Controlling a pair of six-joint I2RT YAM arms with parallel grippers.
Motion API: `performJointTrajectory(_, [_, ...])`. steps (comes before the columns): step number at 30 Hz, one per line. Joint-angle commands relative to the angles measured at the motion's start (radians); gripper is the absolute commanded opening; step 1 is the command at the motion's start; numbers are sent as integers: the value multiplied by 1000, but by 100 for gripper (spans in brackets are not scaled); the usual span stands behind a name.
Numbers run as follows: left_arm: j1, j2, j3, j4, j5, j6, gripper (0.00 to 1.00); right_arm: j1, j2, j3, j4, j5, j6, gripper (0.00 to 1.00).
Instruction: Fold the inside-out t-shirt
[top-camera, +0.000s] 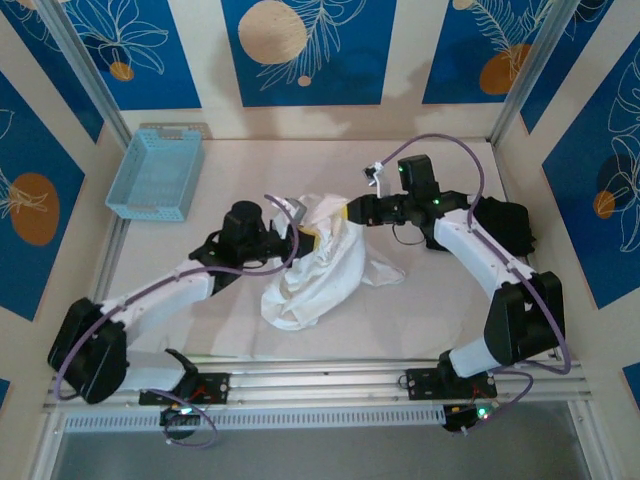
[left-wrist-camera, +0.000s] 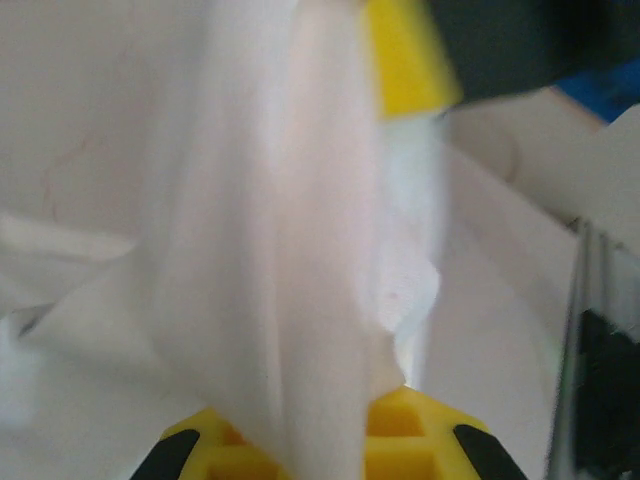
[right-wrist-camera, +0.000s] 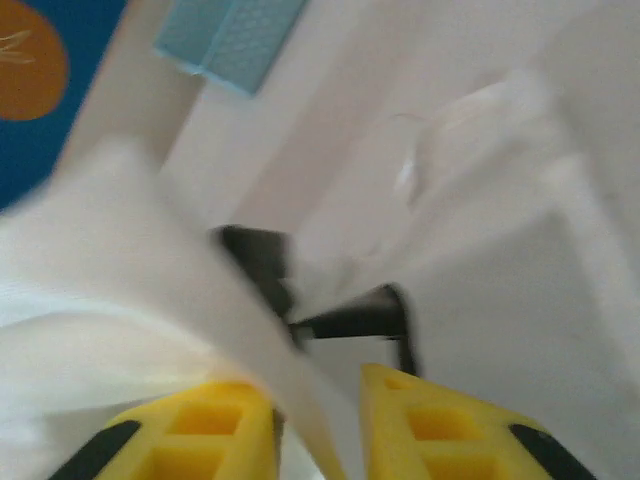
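The white t-shirt (top-camera: 318, 268) is bunched in a heap at the table's middle, its top pulled up between the two grippers. My left gripper (top-camera: 298, 230) is shut on a hanging fold of the t-shirt (left-wrist-camera: 280, 250), which fills the space between its yellow fingers (left-wrist-camera: 410, 440). My right gripper (top-camera: 348, 213) faces it from the right; one of its yellow fingers (left-wrist-camera: 405, 60) appears at the top of the left wrist view. In the blurred right wrist view, my right gripper (right-wrist-camera: 318, 385) stands open, with a band of the t-shirt (right-wrist-camera: 110, 290) running down through the gap.
A light blue basket (top-camera: 157, 172) stands at the back left of the table, also seen as the basket (right-wrist-camera: 235, 40) from the right wrist. A black folded garment (top-camera: 508, 225) lies at the right edge behind the right arm. Frame posts stand at the corners.
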Motion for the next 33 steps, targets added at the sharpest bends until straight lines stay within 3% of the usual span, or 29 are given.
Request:
performJointTrajectory(1, [17,-41,-15,-41,6,-82,0,31,-52,27,-99,240,-49,35])
performJointTrajectory(4, [17,-58,-13,-59,-15,-95,0,60,-150,-37,-85,276,-72,41])
performJointTrajectory(12, [17,-50,4,-93,-58,-91,0,225,-421,-280,12,184,-131,55])
performJointTrajectory(19, [18,-49,1,-87,-53,-93,0,312,-343,-284,99,222,-119,57])
performJointTrajectory(23, [17,-59,-3,-102,-65,-79,0,323,-272,-239,136,238,-113,45])
performJointTrajectory(28, [22,-69,-11,-113,-95,-70,0,313,-293,-220,105,272,-120,7])
performJointTrajectory(33, [71,-76,-36,-113,-101,-82,0,228,-400,-228,56,99,-110,1])
